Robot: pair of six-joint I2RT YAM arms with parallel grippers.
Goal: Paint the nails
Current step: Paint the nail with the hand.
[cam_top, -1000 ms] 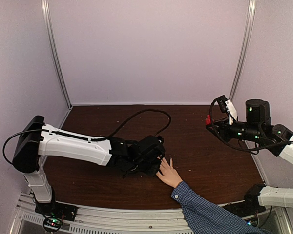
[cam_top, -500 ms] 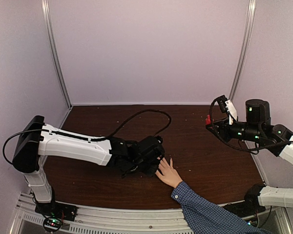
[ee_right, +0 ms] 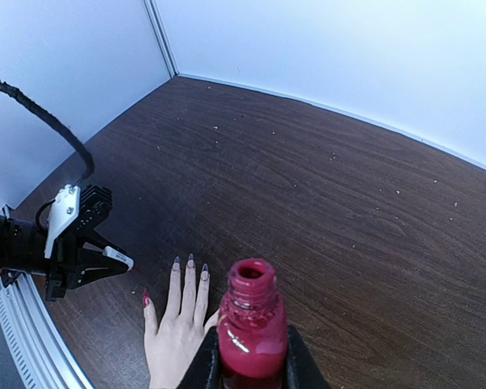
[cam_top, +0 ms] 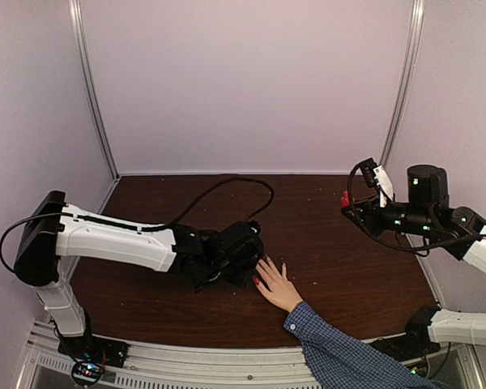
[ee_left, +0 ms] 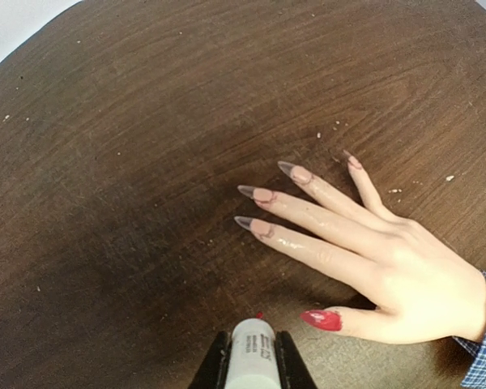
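Note:
A light-skinned hand (cam_top: 279,287) in a blue checked sleeve lies flat on the dark wooden table, fingers spread. Its thumb nail (ee_left: 322,319) is glossy red. The other long nails (ee_left: 248,192) are bare, with greyish tips. My left gripper (ee_left: 252,350) is shut on the white brush cap (ee_left: 253,356). The red brush tip (ee_left: 259,315) points at the table just left of the thumb, not touching it. At the right, held above the table, my right gripper (ee_right: 253,356) is shut on the open red polish bottle (ee_right: 252,328).
A black cable (cam_top: 227,188) loops over the table (cam_top: 348,267) behind the left arm. The checked sleeve (cam_top: 344,361) crosses the near edge at the right. Metal frame posts (cam_top: 93,89) and pale walls close in the back and sides.
My left gripper has drawn back a little to the left, off the thumb, uncovering its red nail. The hand and my right arm have stayed still.

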